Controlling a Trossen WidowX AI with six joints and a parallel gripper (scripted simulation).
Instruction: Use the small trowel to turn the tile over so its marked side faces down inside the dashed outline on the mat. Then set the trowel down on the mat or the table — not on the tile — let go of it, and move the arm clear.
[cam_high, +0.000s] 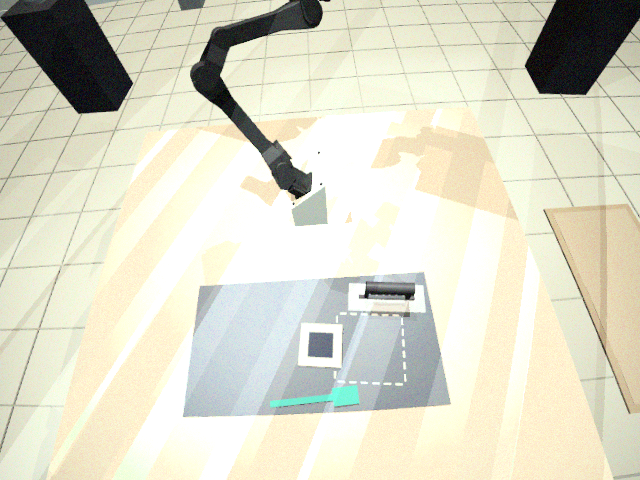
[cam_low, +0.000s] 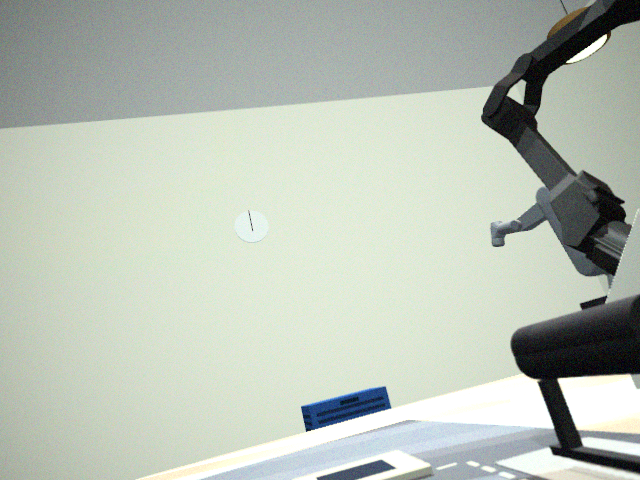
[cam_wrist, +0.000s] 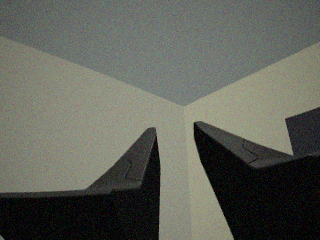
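The cream tile (cam_high: 320, 344) (cam_low: 361, 470) lies flat on the mat (cam_high: 237, 351), dark marked square up, at the left edge of the dashed outline (cam_high: 404, 380). A trowel (cam_high: 390, 288) (cam_low: 578, 338) with a black bar handle above a pale flat blade rests at the mat's back right, just behind the outline. My gripper (cam_wrist: 175, 132) is partly open, with a narrow empty gap between the fingertips in the wrist view. It is high and well behind the mat, touching neither tile nor trowel. Its fingers cannot be made out in the top and exterior views.
A teal flat tool (cam_high: 345, 395) with a long thin handle lies at the mat's front edge. A pale grey panel (cam_high: 311, 209) shows in front of the arm's base. A blue box-like thing (cam_low: 346, 407) stands behind the table. A wooden board (cam_high: 602, 258) is beyond the table's right edge.
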